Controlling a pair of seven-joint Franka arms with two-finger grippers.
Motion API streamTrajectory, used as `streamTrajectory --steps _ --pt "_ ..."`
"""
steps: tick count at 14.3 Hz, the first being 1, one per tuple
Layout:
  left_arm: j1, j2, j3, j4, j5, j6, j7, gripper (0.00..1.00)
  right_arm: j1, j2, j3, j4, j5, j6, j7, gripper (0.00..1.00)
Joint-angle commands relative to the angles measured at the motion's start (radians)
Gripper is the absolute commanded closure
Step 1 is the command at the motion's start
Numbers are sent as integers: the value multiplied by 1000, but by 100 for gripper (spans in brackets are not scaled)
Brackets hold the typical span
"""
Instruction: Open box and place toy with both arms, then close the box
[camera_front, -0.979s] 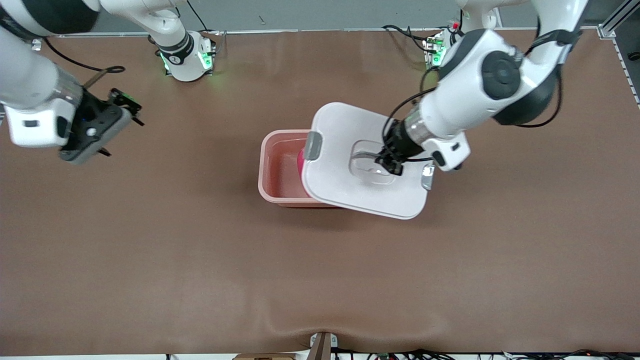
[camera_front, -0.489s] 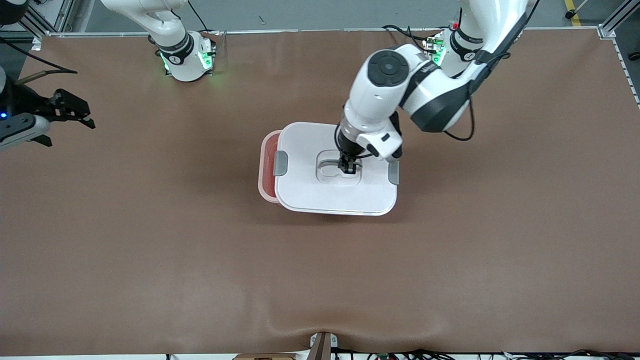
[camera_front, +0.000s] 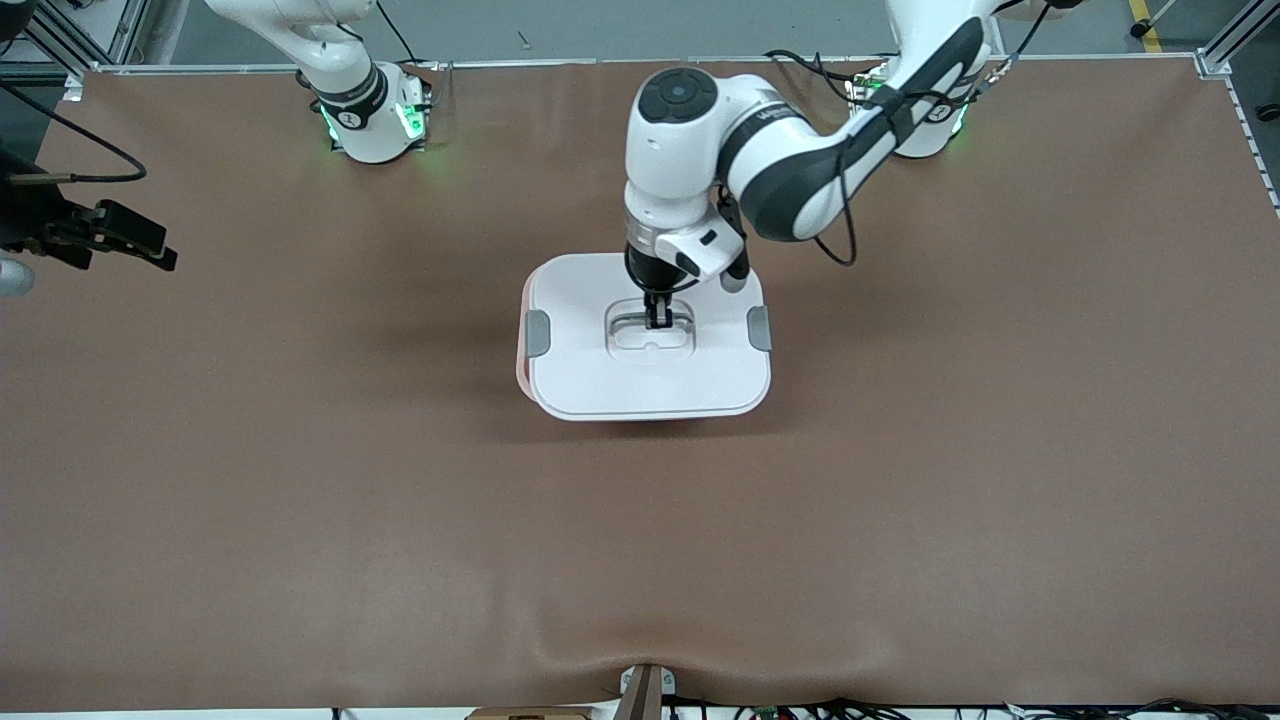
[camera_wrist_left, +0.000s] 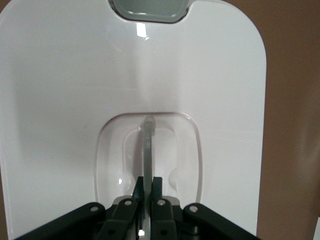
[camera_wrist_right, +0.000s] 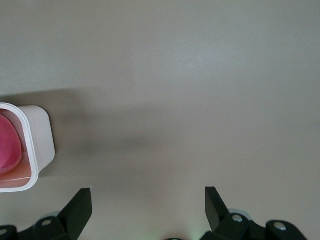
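Note:
The white lid (camera_front: 650, 375) lies over the pale pink box, of which only a sliver of rim (camera_front: 521, 368) shows. My left gripper (camera_front: 657, 320) is shut on the lid's clear centre handle (camera_wrist_left: 148, 145), seen in the left wrist view (camera_wrist_left: 148, 182). The lid fills that view (camera_wrist_left: 65, 75). Grey clips (camera_front: 538, 333) (camera_front: 759, 328) sit at the lid's two ends. My right gripper (camera_front: 150, 250) is open and empty over the table at the right arm's end. Its wrist view (camera_wrist_right: 148, 200) shows a box corner (camera_wrist_right: 42, 140) with the pink toy (camera_wrist_right: 9, 150) inside.
The brown table mat (camera_front: 640, 560) spreads around the box. The two arm bases (camera_front: 370, 110) (camera_front: 915, 100) stand at the edge of the table farthest from the front camera. A small fixture (camera_front: 645, 690) sits at the nearest edge.
My left gripper has carried the lid toward the right arm's end and brought it over the box, which was partly uncovered before. The right gripper has drawn back toward the table's edge.

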Motion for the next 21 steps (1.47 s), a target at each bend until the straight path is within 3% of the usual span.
streamTrajectory --steps 1,2,3,12,16,21 --pt "-44 36 5 16 66 5 -101 100 2 -29 -29 -18 -2 -7 -20 0" --pt "-54 44 5 20 66 5 -107 100 55 -27 -107 -16 1 -5 -63 0" --pt "-55 47 5 20 75 6 -116 100 68 -24 -135 -18 7 -4 -80 0" --pt "-92 69 10 13 146 3 -208 100 56 -15 -137 -6 -2 4 -141 0" --pt "-115 89 13 18 231 0 -324 100 31 25 -138 65 -4 2 -255 0" --pt "-144 95 33 20 242 -3 -332 100 25 40 -138 60 -2 6 -241 0"
